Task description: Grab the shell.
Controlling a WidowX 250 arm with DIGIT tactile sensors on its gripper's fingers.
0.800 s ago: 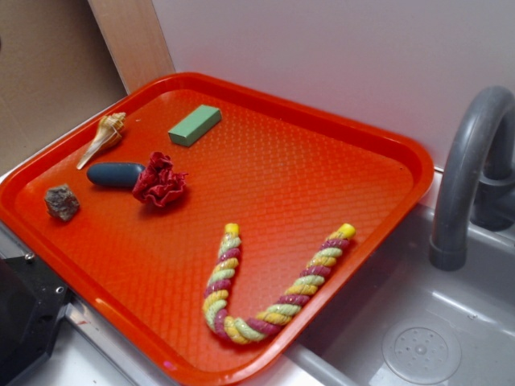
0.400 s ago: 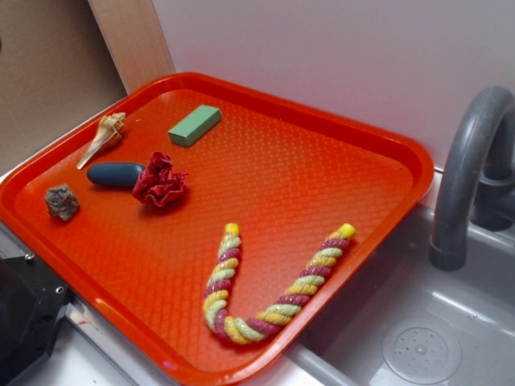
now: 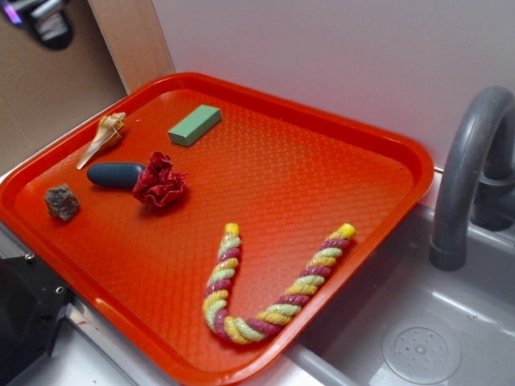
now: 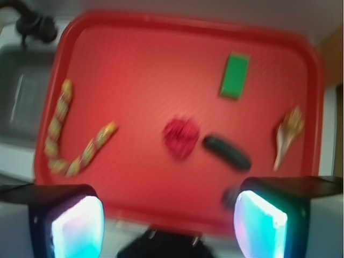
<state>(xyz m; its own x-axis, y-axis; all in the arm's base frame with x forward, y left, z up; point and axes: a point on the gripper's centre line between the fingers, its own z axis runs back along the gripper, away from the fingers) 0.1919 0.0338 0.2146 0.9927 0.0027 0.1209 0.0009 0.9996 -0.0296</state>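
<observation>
- We see a big orange tray (image 3: pixel 306 173) beside a grey sink (image 3: pixel 418 338) with a curved grey tap (image 3: pixel 467 177).
- The shell (image 3: pixel 103 137) lies flat near the tray's far left edge. Its fat round end points toward the back and its thin tip points toward the front.
- In the wrist view the shell (image 4: pixel 287 134) sits far to the right, close to the tray's rim, and it looks blurry.
- A dark blue oval thing (image 3: pixel 115 174) lies just in front of the shell, not touching it.
- A crumpled red cloth (image 3: pixel 159 181) lies just off the blue thing's right end.
- A small rough grey rock (image 3: pixel 61 202) sits near the tray's left corner, apart from the rest.
- A green block (image 3: pixel 194 125) lies toward the back, to the right of the shell.
- A twisted rope toy (image 3: pixel 265 293) in yellow, green and pink bends like a U near the front edge.
- The gripper (image 4: pixel 166 215) hangs high over the tray's near edge, well away from the shell. Its two fingers (image 4: pixel 260 217) stand wide apart and hold nothing.
- In the outside view, the dark shape in the top left corner may be part of the arm, but we cannot be sure.
</observation>
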